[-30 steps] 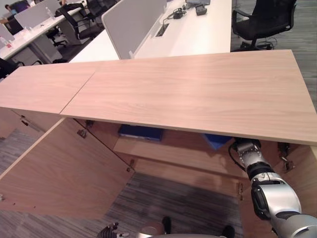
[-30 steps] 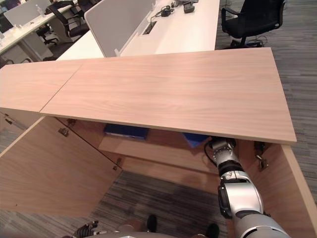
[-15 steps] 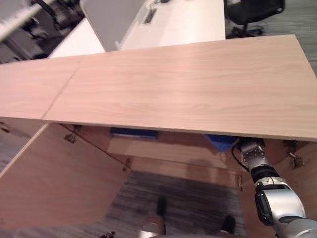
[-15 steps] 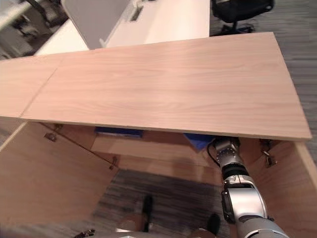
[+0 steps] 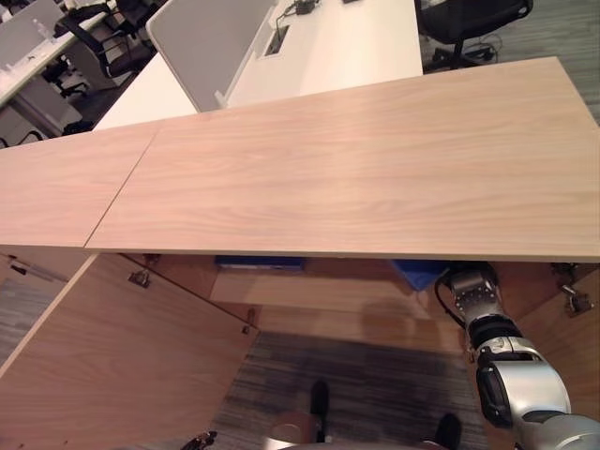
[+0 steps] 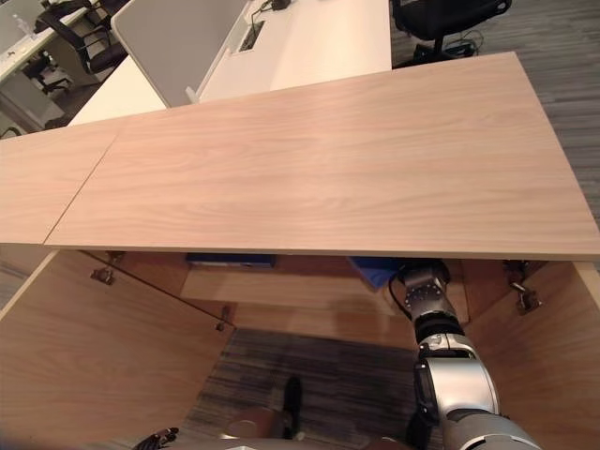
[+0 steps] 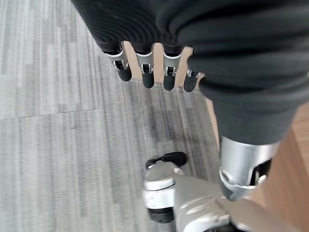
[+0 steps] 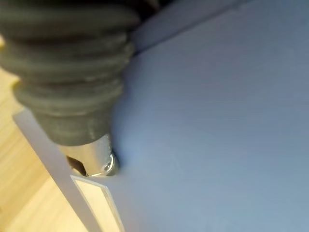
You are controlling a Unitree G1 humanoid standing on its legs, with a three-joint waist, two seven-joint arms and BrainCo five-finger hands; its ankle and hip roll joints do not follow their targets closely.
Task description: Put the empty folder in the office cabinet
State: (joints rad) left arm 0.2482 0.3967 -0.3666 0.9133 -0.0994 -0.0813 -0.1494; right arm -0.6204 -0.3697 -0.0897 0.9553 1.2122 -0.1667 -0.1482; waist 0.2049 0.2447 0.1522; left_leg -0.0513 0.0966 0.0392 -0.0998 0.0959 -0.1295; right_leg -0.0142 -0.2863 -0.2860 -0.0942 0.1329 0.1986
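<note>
The blue folder point(image 5: 419, 272) shows as a corner under the cabinet's wooden top point(image 5: 356, 169), just inside the open cabinet. My right forearm point(image 5: 483, 305) reaches in beside it, the hand itself hidden under the top. In the right wrist view the folder's blue face point(image 8: 217, 121) lies right against the hand, and the right hand's thumb point(image 8: 94, 159) presses on it near its labelled spine point(image 8: 91, 198). My left hand point(image 7: 145, 72) hangs low over the grey carpet, fingers straight and holding nothing; its fingertips point(image 5: 202, 439) show at the lower edge of the left eye view.
A darker blue folder point(image 5: 261, 263) lies on the cabinet's inner shelf point(image 5: 319, 292). The left door point(image 5: 122, 356) and the right door point(image 6: 553, 375) stand wide open. White desks point(image 5: 328, 52) and office chairs point(image 5: 469, 19) stand behind the cabinet.
The camera has shifted, so less of the shelf shows under the top. My right arm stays at the folder inside the cabinet.
</note>
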